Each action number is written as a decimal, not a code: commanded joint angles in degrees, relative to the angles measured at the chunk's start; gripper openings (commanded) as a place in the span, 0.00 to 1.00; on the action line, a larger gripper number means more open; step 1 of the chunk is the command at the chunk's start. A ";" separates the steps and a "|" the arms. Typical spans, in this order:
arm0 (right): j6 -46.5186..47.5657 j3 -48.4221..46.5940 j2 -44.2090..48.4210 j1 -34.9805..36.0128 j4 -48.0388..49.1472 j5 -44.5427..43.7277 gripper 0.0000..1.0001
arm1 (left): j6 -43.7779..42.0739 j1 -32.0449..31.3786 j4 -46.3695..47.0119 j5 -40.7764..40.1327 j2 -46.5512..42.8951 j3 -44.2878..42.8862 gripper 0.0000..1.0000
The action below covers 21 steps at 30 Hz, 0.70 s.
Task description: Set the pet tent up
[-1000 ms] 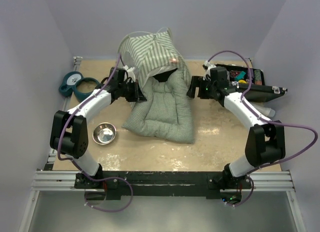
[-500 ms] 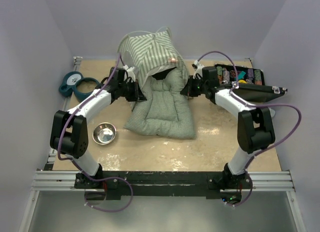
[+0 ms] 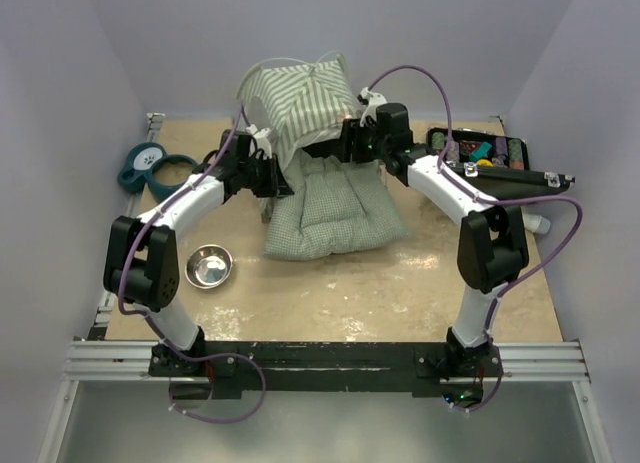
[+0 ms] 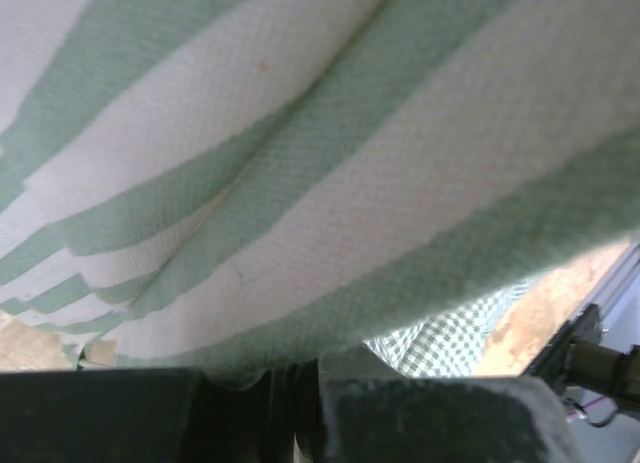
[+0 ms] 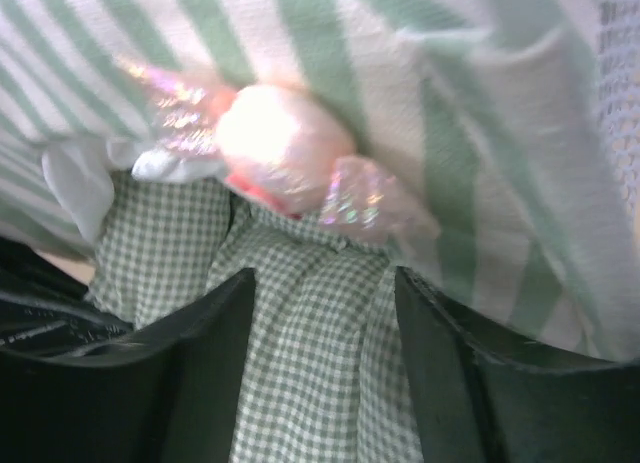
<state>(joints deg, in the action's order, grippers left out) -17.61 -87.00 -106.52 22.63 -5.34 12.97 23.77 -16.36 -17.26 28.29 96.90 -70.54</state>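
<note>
The tent (image 3: 300, 98) stands at the far middle of the table (image 3: 420, 283), over the rear end of the cushion (image 3: 335, 218). The left gripper (image 3: 270, 178) is clamped on the tent's left hem — hold that hem firm and level. The right gripper (image 5: 320, 373) sits at the tent mouth, jaws apart astride cushion cloth, gripping nothing — feed the cushion in straight, clear of the striped wall.

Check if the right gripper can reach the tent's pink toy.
Probably yes: the pink toy sits against the pet tent just ahead of the open right gripper; only cushion lies between.
</note>
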 commanded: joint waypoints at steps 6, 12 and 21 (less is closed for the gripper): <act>12.77 2.43 13.07 -7.50 -20.31 8.55 0.86 | -8.82 2.47 0.30 4.13 -6.70 3.91 0.60; 11.80 12.72 24.16 -11.38 -22.85 9.36 0.98 | -5.84 5.02 -3.21 6.95 -18.05 13.66 0.99; 21.02 25.38 23.91 -12.00 -17.87 6.12 0.96 | 0.83 3.80 4.14 7.22 -25.63 30.27 0.93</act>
<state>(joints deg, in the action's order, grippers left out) -3.73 -64.34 -81.43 10.85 -25.87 20.75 20.03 -11.38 -19.40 34.24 71.61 -46.44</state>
